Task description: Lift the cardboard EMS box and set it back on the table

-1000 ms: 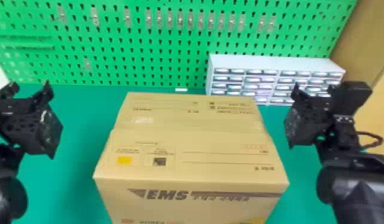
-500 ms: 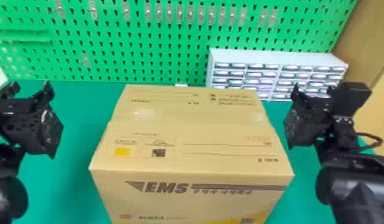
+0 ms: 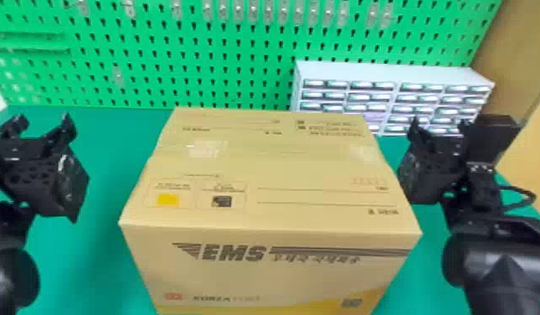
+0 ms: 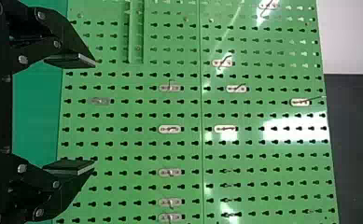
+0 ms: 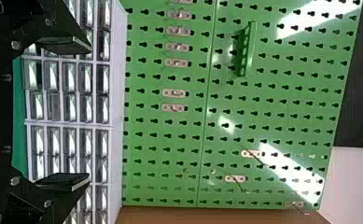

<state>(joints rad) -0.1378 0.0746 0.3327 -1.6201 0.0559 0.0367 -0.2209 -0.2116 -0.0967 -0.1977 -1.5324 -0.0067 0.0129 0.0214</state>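
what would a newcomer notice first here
The big cardboard EMS box likely grabs the eye first, front and centre in the head view, with a yellow square printed on its top. Next come the two black robot arms, the left hand and the right hand open on either side of it. Behind stands a bright green pegboard, with a pale cabinet of small drawers before its right part.

Head view: box (image 3: 273,228), lower front cut off by bottom edge; small print illegible. Drawers (image 3: 390,73), lower left hidden behind box. Pegboard (image 3: 155,54), top cut off.
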